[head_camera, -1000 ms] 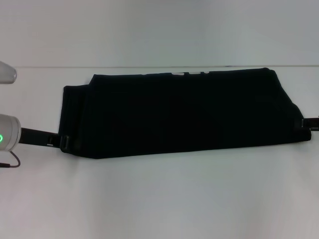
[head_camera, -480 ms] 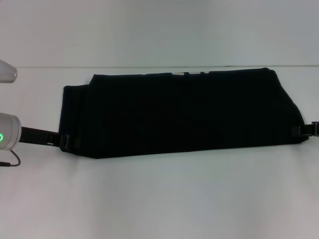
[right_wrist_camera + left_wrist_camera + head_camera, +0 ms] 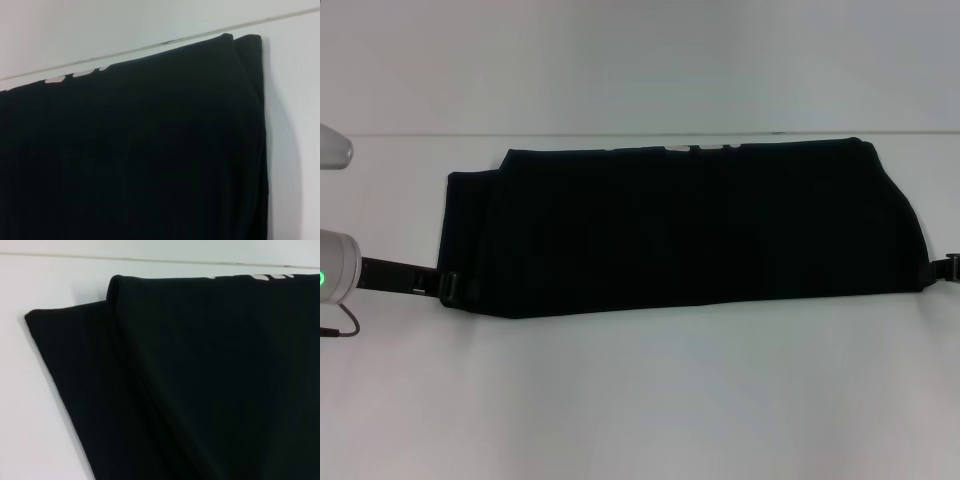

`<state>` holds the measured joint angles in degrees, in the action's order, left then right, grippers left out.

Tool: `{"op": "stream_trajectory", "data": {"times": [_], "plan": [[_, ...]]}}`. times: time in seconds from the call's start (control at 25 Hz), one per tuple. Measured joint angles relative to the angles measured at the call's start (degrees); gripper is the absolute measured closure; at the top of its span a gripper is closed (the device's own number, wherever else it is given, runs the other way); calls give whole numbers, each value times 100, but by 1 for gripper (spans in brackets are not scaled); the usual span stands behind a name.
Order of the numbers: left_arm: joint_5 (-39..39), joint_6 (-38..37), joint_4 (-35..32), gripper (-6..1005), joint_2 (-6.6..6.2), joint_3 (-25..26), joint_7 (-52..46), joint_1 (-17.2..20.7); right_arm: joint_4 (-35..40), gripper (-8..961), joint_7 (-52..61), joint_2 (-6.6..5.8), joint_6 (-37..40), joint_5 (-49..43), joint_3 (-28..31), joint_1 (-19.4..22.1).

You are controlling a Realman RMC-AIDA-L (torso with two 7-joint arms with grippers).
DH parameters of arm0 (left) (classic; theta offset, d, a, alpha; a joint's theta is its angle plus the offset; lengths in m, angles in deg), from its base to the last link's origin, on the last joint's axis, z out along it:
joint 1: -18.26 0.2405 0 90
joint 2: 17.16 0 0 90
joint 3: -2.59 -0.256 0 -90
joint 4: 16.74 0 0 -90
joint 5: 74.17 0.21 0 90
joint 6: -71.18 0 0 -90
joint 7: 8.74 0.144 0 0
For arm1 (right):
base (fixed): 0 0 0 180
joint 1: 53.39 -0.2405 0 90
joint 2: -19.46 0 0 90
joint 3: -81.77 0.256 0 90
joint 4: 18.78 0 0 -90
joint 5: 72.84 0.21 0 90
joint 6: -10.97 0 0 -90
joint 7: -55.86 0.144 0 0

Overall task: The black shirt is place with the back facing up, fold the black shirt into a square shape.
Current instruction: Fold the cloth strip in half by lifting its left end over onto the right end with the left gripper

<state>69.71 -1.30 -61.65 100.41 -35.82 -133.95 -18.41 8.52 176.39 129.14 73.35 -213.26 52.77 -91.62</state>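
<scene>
The black shirt [image 3: 690, 225] lies on the white table [image 3: 650, 400] as a long folded band running left to right, with a narrower layer sticking out at its left end. A few small white marks [image 3: 705, 148] show along its far edge. My left gripper [image 3: 447, 285] rests at the shirt's near left corner, touching the cloth edge. My right gripper [image 3: 950, 267] is at the shirt's near right corner, at the picture's right border, closing on the cloth. The left wrist view is filled by the shirt's [image 3: 200, 380] left end, the right wrist view by its [image 3: 140, 160] right end.
The table's far edge [image 3: 640, 133] runs just behind the shirt, with a pale wall beyond it. White tabletop stretches in front of the shirt. Part of the left arm [image 3: 335, 275], with a green light, shows at the left border.
My right gripper has moved down and toward the front, at the shirt's near right corner, and is now closing on it. The left gripper and the rest of the shirt have not moved.
</scene>
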Motion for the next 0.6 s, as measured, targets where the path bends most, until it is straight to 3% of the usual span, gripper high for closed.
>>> {"op": "stream_trajectory", "data": {"times": [0.16, 0.6], "plan": [[10, 30, -4, 995, 0, 32, 4, 27, 4, 941, -123, 10, 38, 25, 42, 35], [24, -101, -256, 995, -26, 152, 25, 229, 294, 917, -396, 9, 628, 633, 85, 483]]}}
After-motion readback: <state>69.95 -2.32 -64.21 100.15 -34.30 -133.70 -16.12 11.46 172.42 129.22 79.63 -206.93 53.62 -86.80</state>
